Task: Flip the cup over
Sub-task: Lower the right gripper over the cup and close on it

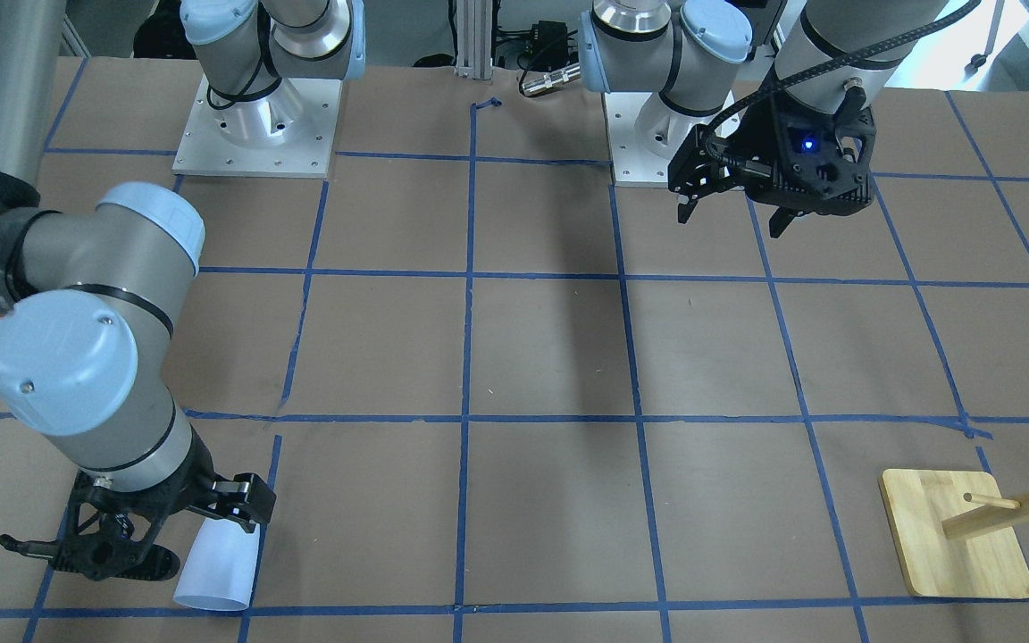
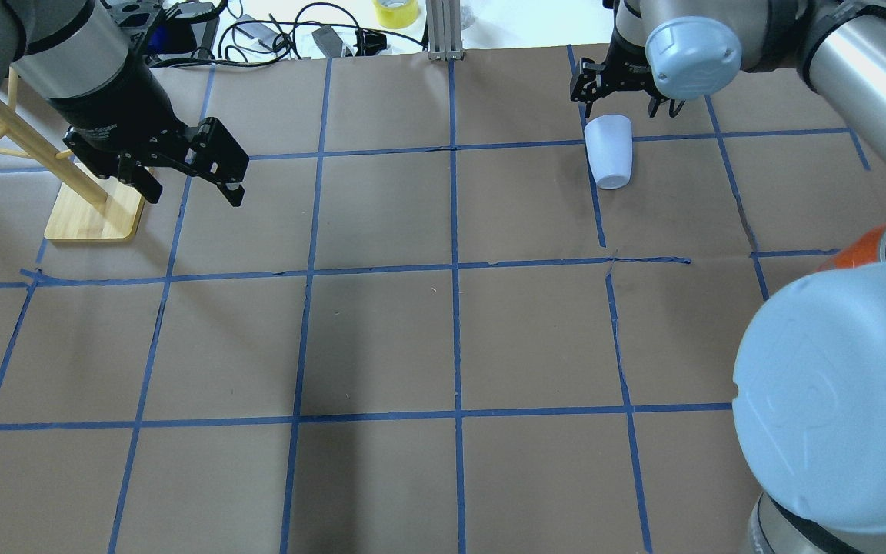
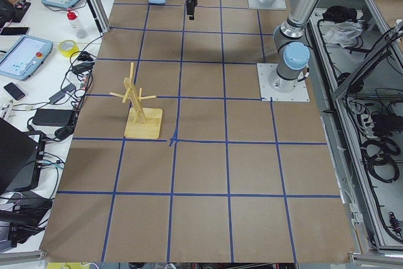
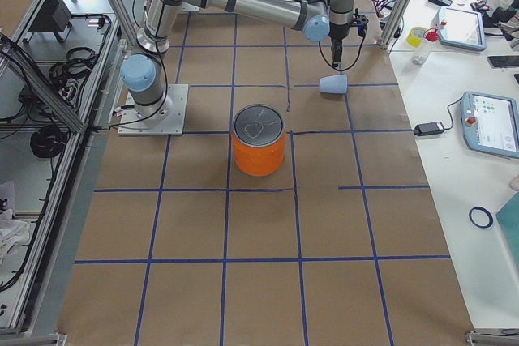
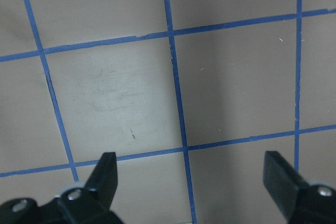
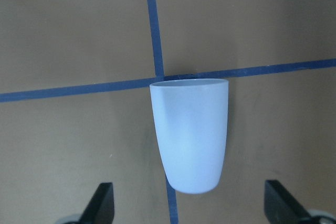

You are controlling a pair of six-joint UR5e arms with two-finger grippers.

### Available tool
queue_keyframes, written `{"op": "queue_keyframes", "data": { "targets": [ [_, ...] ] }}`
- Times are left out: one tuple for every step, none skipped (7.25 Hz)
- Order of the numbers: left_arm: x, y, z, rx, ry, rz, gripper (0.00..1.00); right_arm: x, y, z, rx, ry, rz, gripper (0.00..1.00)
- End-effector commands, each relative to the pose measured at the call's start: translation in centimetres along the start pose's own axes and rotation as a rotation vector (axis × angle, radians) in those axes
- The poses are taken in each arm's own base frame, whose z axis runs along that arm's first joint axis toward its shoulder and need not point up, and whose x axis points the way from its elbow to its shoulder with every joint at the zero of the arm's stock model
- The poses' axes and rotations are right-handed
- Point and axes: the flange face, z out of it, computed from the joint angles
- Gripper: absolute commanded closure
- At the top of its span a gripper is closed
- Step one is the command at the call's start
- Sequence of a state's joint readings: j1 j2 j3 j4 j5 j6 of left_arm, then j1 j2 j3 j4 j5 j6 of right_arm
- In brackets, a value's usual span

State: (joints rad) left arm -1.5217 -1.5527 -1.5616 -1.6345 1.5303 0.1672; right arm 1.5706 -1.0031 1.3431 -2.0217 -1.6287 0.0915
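Observation:
The pale lavender-blue cup (image 2: 609, 150) lies on its side on the brown table, on a blue tape line at the far right, with its wide rim turned away from the robot. It also shows in the front view (image 1: 218, 567), the right wrist view (image 6: 190, 135) and the right side view (image 4: 333, 84). My right gripper (image 2: 624, 98) hangs open just above the cup and does not touch it; its fingertips (image 6: 102, 203) frame the cup's narrow base. My left gripper (image 2: 193, 191) is open and empty above bare table at the far left (image 5: 191, 166).
A big orange can (image 4: 259, 147) with a silver top stands mid-table on the right side, near the right arm's elbow (image 2: 843, 392). A wooden peg rack (image 2: 93, 215) stands at the far left beside the left gripper. Cables and tablets lie past the far edge.

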Motion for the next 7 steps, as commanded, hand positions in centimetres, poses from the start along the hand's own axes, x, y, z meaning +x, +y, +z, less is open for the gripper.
{"op": "queue_keyframes", "data": {
  "targets": [
    [-0.1,0.0,0.0,0.001,-0.001,-0.001,0.0,-0.2,-0.9,5.5,-0.016,0.001,0.002,0.0],
    [0.0,0.0,0.0,0.001,-0.001,0.0,0.0,-0.2,-0.9,6.5,-0.023,0.007,0.0,0.0],
    [0.0,0.0,0.0,0.001,-0.001,0.0,0.0,-0.3,-1.0,6.9,-0.023,0.004,0.011,0.0],
    [-0.1,0.0,0.0,0.001,-0.002,-0.001,0.0,0.0,-1.4,7.8,-0.021,-0.001,0.017,0.0],
    [-0.1,0.1,-0.1,0.002,-0.004,-0.001,0.0,0.3,-2.0,9.3,0.004,-0.002,0.014,0.0],
    [-0.1,0.0,0.0,0.0,-0.005,0.0,0.0,0.2,-2.1,9.8,0.012,-0.002,0.013,0.0],
    [-0.1,0.0,0.0,-0.001,-0.004,0.0,0.0,0.2,-2.1,9.8,0.017,-0.003,0.012,0.0]
  ]
}}
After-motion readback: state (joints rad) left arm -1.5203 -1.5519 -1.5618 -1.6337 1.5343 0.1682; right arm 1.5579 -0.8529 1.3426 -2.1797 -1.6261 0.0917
